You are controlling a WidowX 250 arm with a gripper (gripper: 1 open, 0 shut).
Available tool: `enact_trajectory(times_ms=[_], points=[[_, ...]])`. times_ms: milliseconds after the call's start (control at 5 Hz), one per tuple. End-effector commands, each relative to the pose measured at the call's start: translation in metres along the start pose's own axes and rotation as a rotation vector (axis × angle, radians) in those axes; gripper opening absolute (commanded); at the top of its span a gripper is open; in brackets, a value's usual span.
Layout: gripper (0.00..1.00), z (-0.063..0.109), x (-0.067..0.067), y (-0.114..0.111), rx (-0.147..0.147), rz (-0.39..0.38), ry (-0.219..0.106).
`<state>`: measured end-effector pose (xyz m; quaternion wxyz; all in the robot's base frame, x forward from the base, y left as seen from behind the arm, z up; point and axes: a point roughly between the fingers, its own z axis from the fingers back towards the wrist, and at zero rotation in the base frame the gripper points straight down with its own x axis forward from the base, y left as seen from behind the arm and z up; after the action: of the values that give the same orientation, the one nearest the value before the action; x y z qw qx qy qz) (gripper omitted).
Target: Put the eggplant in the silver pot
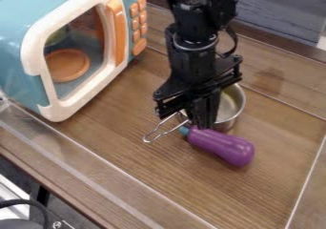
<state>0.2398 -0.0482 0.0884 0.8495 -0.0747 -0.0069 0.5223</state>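
The gripper (pixel 200 121) points straight down with its fingers pressed together, its tips at the stem end of the eggplant (pixel 222 145); whether they pinch the stem cannot be told. The eggplant lies on the wooden table (pixel 102 137), just in front of the silver pot (pixel 227 107). Far left stands a teal-and-white toy microwave (pixel 64 52).
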Motion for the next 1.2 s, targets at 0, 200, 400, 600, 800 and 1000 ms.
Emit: enact_trajectory(times_ms=[0,200,400,600,800,1000], points=[[0.00,0.0157,0.0051,-0.0094,-0.065,0.013,-0.022],[0.00,0.0175,0.0062,-0.0102,-0.071,0.021,-0.021],[0.00,0.0190,0.0073,-0.0104,-0.078,0.026,-0.022],[0.00,0.0197,0.0080,-0.0101,-0.085,0.029,-0.023],[0.00,0.0202,0.0087,-0.0098,-0.092,0.031,-0.026],[0.00,0.0157,0.0084,-0.0085,-0.085,0.052,-0.023]])
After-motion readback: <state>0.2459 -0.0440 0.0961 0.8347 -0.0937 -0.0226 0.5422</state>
